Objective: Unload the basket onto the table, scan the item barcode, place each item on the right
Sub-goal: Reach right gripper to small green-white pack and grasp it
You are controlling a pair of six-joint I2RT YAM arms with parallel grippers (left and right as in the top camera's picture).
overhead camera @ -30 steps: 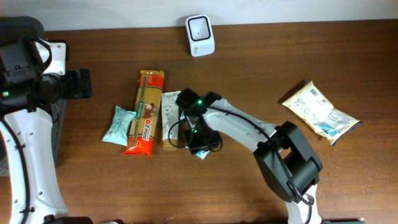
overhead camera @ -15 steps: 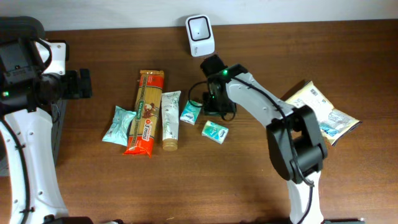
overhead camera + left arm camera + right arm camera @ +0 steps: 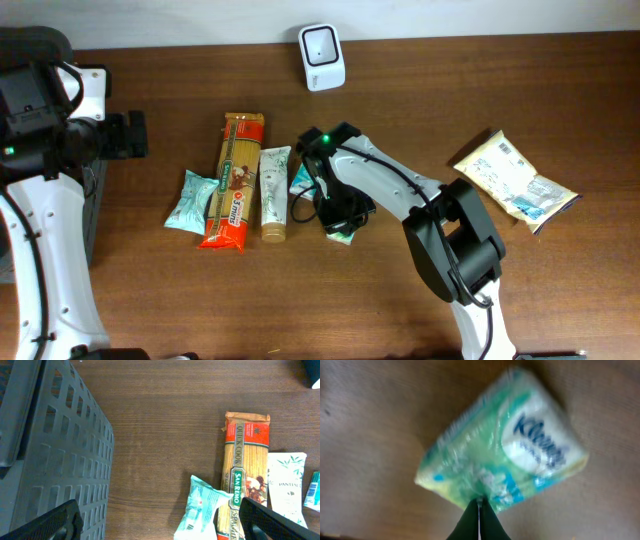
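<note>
Right fingers (image 3: pixel 487 527) pinch shut on the tissue pack (image 3: pixel 505 455) mid-surface (image 3: pixel 150 300); left fingers (image 3: pixel 50 522) gape empty. We count one crate (image 3: pixel 55 435), one spaghetti packet (image 3: pixel 233 180), one cream pouch (image 3: pixel 512 178), one tube (image 3: pixel 273 190), one scanner (image 3: pixel 322 44), three teal packets (image 3: pixel 192 200) (image 3: pixel 301 180).

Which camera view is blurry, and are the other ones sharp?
Right wrist view: blurred, the Kleenex pack smeared, though its logo still reads. Left wrist view: sharp, with legible print on the spaghetti packet. Overhead view: sharp and evenly lit, with only soft shadows.
</note>
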